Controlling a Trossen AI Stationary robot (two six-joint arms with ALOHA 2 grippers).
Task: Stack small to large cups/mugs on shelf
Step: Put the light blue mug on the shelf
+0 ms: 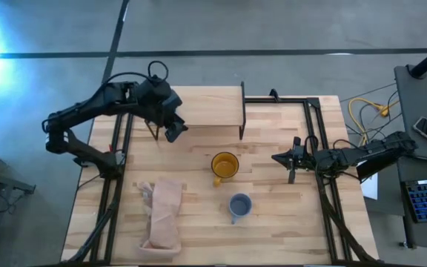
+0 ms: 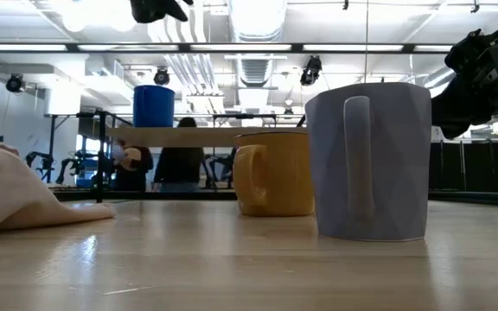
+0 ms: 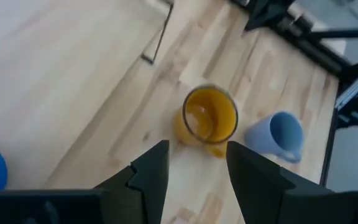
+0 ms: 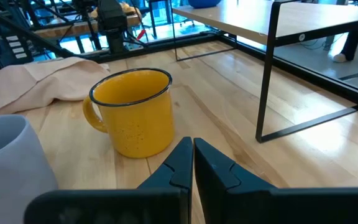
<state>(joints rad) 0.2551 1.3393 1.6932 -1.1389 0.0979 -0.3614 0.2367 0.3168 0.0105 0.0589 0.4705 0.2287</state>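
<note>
The bright blue mug stands on the left end of the light-wood shelf; in the high view my left arm hides it. The yellow-orange mug stands upright on the tabletop just near of the shelf. The grey-blue mug stands nearer still, its handle toward the near edge. My left gripper hovers open above the shelf's left end, holding nothing. My right gripper is shut and empty, low over the table to the right of the yellow-orange mug.
A tan cloth bag lies crumpled on the table's near left part. Black metal frame rails run along the table's right and far sides. Bare wood lies between the mugs and my right gripper. People stand in the room behind the table.
</note>
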